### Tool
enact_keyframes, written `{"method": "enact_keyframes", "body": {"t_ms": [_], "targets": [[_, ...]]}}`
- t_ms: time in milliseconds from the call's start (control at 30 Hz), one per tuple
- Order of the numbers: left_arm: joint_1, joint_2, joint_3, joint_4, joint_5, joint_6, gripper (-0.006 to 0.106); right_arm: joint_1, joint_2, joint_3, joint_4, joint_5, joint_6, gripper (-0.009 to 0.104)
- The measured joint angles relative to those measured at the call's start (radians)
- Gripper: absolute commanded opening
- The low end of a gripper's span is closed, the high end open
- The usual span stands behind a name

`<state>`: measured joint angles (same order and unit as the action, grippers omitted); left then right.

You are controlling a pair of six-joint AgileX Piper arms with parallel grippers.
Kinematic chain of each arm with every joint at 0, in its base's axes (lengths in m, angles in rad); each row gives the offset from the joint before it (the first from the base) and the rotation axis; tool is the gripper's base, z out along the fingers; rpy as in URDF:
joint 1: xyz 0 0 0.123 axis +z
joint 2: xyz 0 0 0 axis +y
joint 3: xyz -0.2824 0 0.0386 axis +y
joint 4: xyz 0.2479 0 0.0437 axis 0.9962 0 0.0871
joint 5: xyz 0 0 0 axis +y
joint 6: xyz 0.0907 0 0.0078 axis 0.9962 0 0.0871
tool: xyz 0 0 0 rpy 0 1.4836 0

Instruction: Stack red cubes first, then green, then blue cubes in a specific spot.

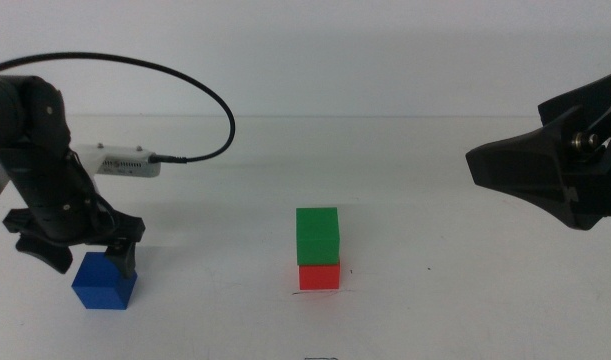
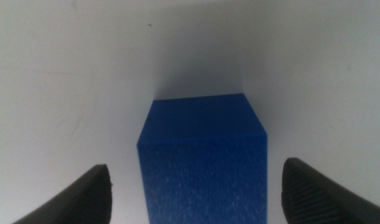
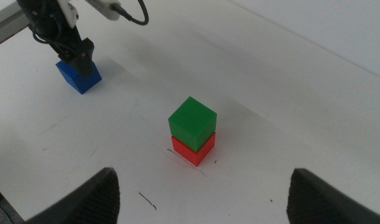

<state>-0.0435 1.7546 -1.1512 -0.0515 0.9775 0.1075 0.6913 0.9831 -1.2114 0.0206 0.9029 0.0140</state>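
The green cube (image 1: 318,235) sits on the red cube (image 1: 319,275) at the table's middle, also shown in the right wrist view as green (image 3: 191,121) on red (image 3: 197,149). A thin dark line mark (image 1: 307,291) shows at the red cube's base. The blue cube (image 1: 105,282) stands on the table at the left. My left gripper (image 1: 93,262) is down over it, jaws open on either side of the cube (image 2: 202,162), with gaps on both sides. My right gripper (image 1: 485,165) hangs open and empty in the air at the right.
A white box with a black cable (image 1: 125,162) is mounted on the left arm. Short pen marks (image 3: 147,200) lie on the white tabletop near the stack.
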Motion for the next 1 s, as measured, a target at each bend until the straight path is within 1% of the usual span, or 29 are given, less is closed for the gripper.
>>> {"method": "enact_keyframes", "body": {"t_ms": [233,333,433,467,600,700,800,867,933,1000], "targets": [[0.0,0.058,0.0,-0.006,-0.025,0.002,0.093,0.0,0.0,0.0,0.0,0.0,0.0,0.083],[0.0,0.078,0.0,-0.019,-0.032,0.012,0.087,0.0,0.0,0.0,0.0,0.0,0.0,0.083],[0.0,0.082,0.0,-0.02,-0.04,0.027,0.075,0.0,0.0,0.0,0.0,0.0,0.0,0.083],[0.0,0.082,0.0,-0.022,-0.042,0.029,0.069,0.0,0.0,0.0,0.0,0.0,0.0,0.083],[0.0,0.082,-0.001,-0.043,-0.044,0.031,0.038,0.0,0.0,0.0,0.0,0.0,0.0,0.083],[0.0,0.082,-0.004,-0.06,-0.039,0.034,0.016,0.0,0.0,0.0,0.0,0.0,0.0,0.083],[0.0,0.068,-0.006,-0.084,-0.009,0.047,-0.002,0.0,0.0,0.0,0.0,0.0,0.0,0.083],[0.0,0.036,-0.013,-0.098,0.03,0.02,-0.002,0.0,0.0,0.0,0.0,0.0,0.0,0.083],[-0.003,-0.019,-0.029,-0.093,0.071,-0.043,-0.002,0.0,0.0,0.0,0.0,0.0,0.0,0.083],[-0.025,-0.08,-0.059,-0.044,0.127,-0.138,-0.002,0.0,0.0,0.0,0.0,0.0,0.0,0.083]]}}
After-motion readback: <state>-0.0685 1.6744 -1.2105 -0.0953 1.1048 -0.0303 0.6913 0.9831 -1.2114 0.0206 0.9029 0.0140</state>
